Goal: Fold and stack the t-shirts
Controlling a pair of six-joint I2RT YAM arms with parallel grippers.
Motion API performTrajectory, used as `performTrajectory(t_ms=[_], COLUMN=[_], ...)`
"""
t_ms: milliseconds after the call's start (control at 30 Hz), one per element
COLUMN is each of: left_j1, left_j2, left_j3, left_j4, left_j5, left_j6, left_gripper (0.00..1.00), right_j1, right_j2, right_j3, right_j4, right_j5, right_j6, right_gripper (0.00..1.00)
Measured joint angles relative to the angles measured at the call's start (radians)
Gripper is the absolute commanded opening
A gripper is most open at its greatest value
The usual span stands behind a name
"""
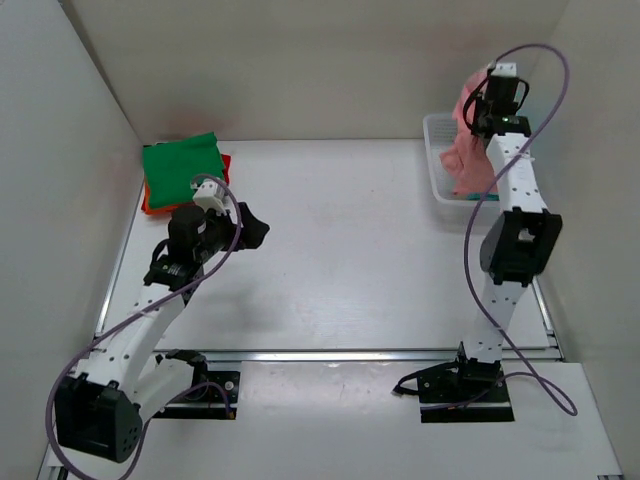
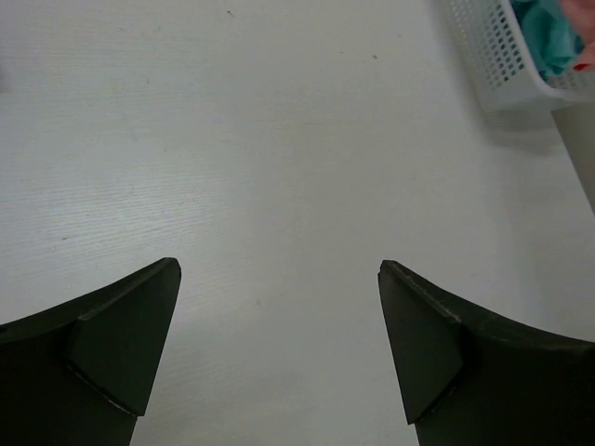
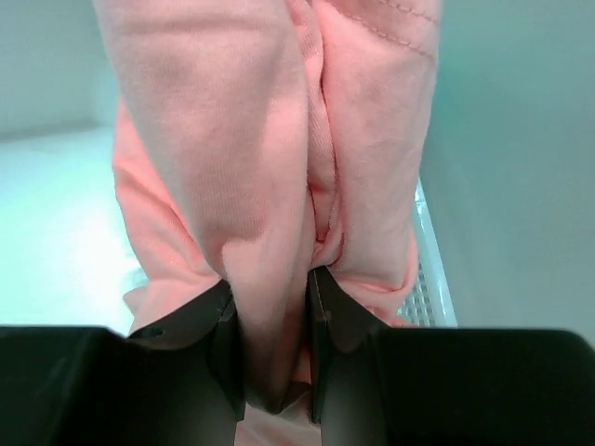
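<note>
Right fingers (image 3: 223, 358) pinch salmon t-shirt (image 3: 242, 139) above basket (image 1: 433, 160).

pink tee (image 1: 468, 165), green tee (image 1: 182, 162), wht basket (image 1: 433, 165)

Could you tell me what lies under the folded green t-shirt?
Only an edge of an orange-red cloth t-shirt shows beneath the folded green t-shirt; its rest, and anything lower, is covered.

Right hand (image 1: 474, 112) raised at far right, salmon pink t-shirt (image 1: 468, 160) hanging bunched from it. Shirt's lower end reaches into white mesh basket (image 1: 432, 150) just below hand. Left hand (image 1: 254, 232) raised over tabletop (image 1: 360, 270), well apart from right hand. Folded green t-shirt (image 1: 183, 164) beyond left hand and to its left, lying on orange-red t-shirt (image 1: 227, 163), only edges of latter showing
</note>
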Motion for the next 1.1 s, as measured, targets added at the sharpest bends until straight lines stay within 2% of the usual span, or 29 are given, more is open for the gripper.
performTrajectory(t_ms=[133,200,300,400,467,600,733,900,967,1033,1067,1100], left_j1=[0.007,0.018,0.036,0.041,0.041,0.041,0.040,0.042,0.043,0.047,0.050,0.054], left_j2=[-0.121,-0.172,-0.232,-0.272,-0.288,-0.301,-0.314,-0.312,-0.300,-0.289,-0.285,-0.281], left_j3=[-0.022,-0.023,-0.023,-0.023,-0.023,-0.023,-0.032,-0.072,-0.090,-0.101,-0.104,-0.105], left_j4=[-0.045,-0.080,-0.132,-0.182,-0.206,-0.238,-0.247,-0.242,-0.237,-0.238,-0.238,-0.239], left_j5=[0.018,0.026,0.036,0.042,0.047,0.054,0.057,0.061,0.061,0.061,0.061,0.060], left_j6=[-0.019,-0.023,-0.025,-0.032,-0.041,-0.055,-0.063,-0.067,-0.069,-0.069,-0.069,-0.067], left_gripper=[0.99,0.99,0.99,0.99,0.99,0.98,0.99,0.99,0.98,0.99,0.99,0.99], right_j1=[0.111,0.229,0.373,0.398,0.420,0.427,0.347,0.176,0.190,0.257,0.296,0.342], right_j2=[-0.412,-0.591,-0.781,-0.910,-0.932,-0.811,-0.691,-0.671,-0.667,-0.669,-0.672,-0.678], right_j3=[-0.166,-0.222,-0.327,-0.483,-0.579,-0.654,-0.674,-0.537,-0.454,-0.410,-0.408,-0.426], right_j4=[0.000,0.034,0.078,0.115,0.126,0.093,0.050,-0.003,0.008,0.038,0.055,0.079], right_j5=[-0.053,-0.072,-0.204,-0.293,-0.305,-0.335,-0.344,-0.392,-0.387,-0.397,-0.410,-0.429], right_j6=[0.045,0.083,0.172,0.272,0.314,0.347,0.349,0.355,0.341,0.321,0.317,0.315], right_gripper=[0.00,0.00,0.00,0.00,0.01,0.00,0.00,0.00,0.00,0.00,0.04,0.19])
